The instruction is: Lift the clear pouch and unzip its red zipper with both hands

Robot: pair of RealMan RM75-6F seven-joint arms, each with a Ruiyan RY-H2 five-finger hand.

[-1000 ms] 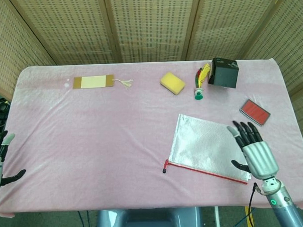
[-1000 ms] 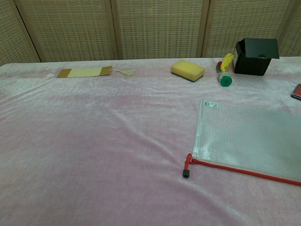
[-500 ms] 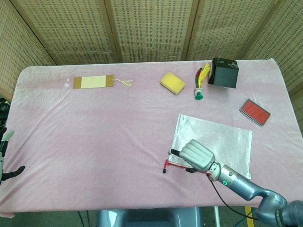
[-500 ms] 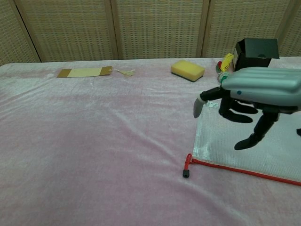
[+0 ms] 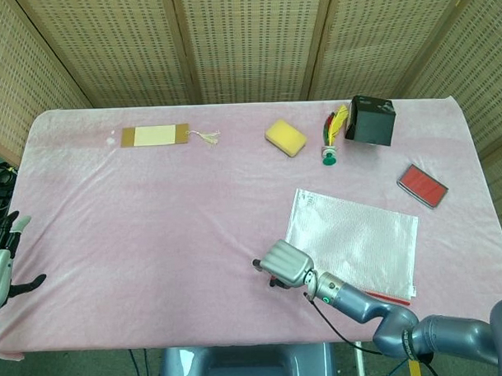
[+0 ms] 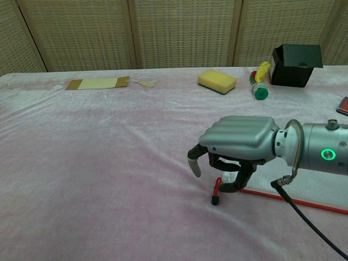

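While the clear pouch [image 5: 352, 240] lies flat near the surface's front right corner, my right hand [image 6: 239, 144] hangs over its red zipper [image 6: 296, 199] end, fingers curled downward around nothing, just above the pull [image 6: 216, 200]. My left hand [image 5: 0, 267] sits spread at the surface's left edge.

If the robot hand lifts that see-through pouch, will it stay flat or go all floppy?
Probably floppy: the clear pouch lies thin and flat on the pink cloth, like soft plastic. It looks empty, so likely light. The robot hand hovers by its red zipper corner.
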